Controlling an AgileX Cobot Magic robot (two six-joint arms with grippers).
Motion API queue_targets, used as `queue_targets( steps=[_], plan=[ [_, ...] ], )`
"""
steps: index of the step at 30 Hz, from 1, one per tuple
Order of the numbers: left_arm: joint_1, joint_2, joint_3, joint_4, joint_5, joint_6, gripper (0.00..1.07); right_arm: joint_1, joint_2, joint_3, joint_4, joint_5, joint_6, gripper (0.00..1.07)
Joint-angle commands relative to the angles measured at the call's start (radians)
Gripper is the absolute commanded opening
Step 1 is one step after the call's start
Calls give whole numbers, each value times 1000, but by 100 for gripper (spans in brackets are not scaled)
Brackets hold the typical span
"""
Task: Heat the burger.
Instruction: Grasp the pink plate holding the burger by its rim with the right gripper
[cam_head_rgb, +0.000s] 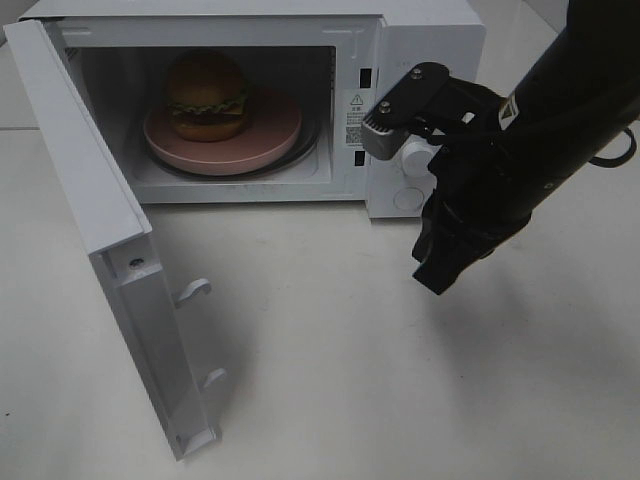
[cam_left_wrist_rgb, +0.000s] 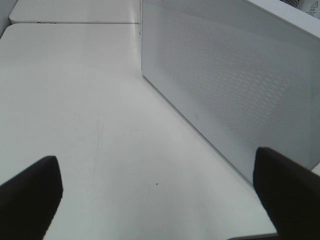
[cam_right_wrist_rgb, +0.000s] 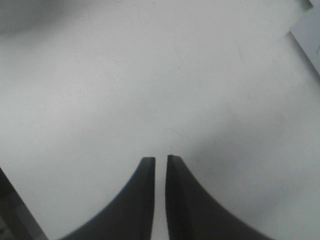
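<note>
The burger (cam_head_rgb: 207, 96) sits on a pink plate (cam_head_rgb: 275, 135) inside the white microwave (cam_head_rgb: 425, 40), whose door (cam_head_rgb: 95, 200) is swung wide open to the left. My right gripper (cam_head_rgb: 438, 280) hangs in front of the microwave's control panel, pointing down at the table; in the right wrist view its fingers (cam_right_wrist_rgb: 160, 159) stand almost together with only a thin slit and nothing between them. My left gripper (cam_left_wrist_rgb: 155, 157) is open and empty over bare table beside the microwave's open door; it does not show in the exterior view.
A white knob (cam_head_rgb: 413, 155) on the panel lies just behind my right arm. The open door juts out toward the table's front left. White table (cam_head_rgb: 330, 350) spreads in front of the microwave.
</note>
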Motion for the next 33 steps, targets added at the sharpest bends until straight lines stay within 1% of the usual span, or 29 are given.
queue_targets(
  steps=[1, 2, 3, 4, 5, 6, 7, 9, 11, 14, 15, 16, 17, 18, 19, 20, 21, 22, 24, 25, 27, 28, 30, 33],
  plan=[
    [0, -23, 4, -1, -9, -2, 98, 0, -9, -17, -4, 28, -146, 12],
    [0, -23, 4, -1, -9, -2, 98, 0, -11, -18, -3, 30, -201, 12],
    [0, -23, 4, -1, -9, -2, 98, 0, -11, -18, -3, 30, -201, 12],
    [0, -23, 4, -1, -9, -2, 98, 0, -13, -18, -3, 36, -307, 13],
    [0, -23, 4, -1, -9, -2, 98, 0, -13, -18, -3, 43, -367, 13],
    [0, -23, 4, -1, -9, -2, 98, 0, -13, -18, -3, 43, -367, 13],
    [0, -23, 4, -1, -9, -2, 98, 0, -13, -18, -3, 55, -487, 14],
    [0, -23, 4, -1, -9, -2, 98, 0, -13, -18, -3, 62, -533, 14],
    [0, -23, 4, -1, -9, -2, 98, 0, -13, -18, -4, 72, -684, 17],
    [0, -23, 4, -1, -9, -2, 98, 0, -13, -18, -5, 72, -703, 18],
    [0, -23, 4, -1, -9, -2, 98, 0, -13, -18, -11, 72, -737, 22],
    [0, -23, 4, -1, -9, -2, 98, 2, -13, -18, -40, 72, -747, 28],
    [0, -23, 4, -1, -9, -2, 98, 2, -13, -18, -40, 72, -747, 28],
    [0, -23, 4, -1, -9, -2, 98, 2, -13, -18, -55, 72, -747, 32],
    [0, -23, 4, -1, -9, -2, 98, 3, -13, -18, -74, 70, -746, 41],
    [0, -23, 4, -1, -9, -2, 98, 3, -13, -18, -74, 70, -746, 41],
    [0, -23, 4, -1, -9, -2, 98, 3, -13, -18, -76, 68, -744, 53],
    [0, -23, 4, -1, -9, -2, 98, 3, -13, -18, -76, 68, -744, 53],
    [0, -23, 4, -1, -9, -2, 98, 3, -13, -18, -75, 68, -726, 65],
    [0, -23, 4, -1, -9, -2, 98, 3, -13, -18, -75, 68, -726, 65],
    [0, -23, 4, -1, -9, -2, 98, 9, -13, -18, -78, 70, -659, 90],
    [0, -23, 4, -1, -9, -2, 98, 9, -13, -18, -78, 70, -659, 90],
    [0, -23, 4, -1, -9, -2, 98, 40, -13, -18, -113, 72, -623, 98],
    [0, -23, 4, -1, -9, -2, 98, 52, -13, -18, -129, 72, -618, 98]
  ],
)
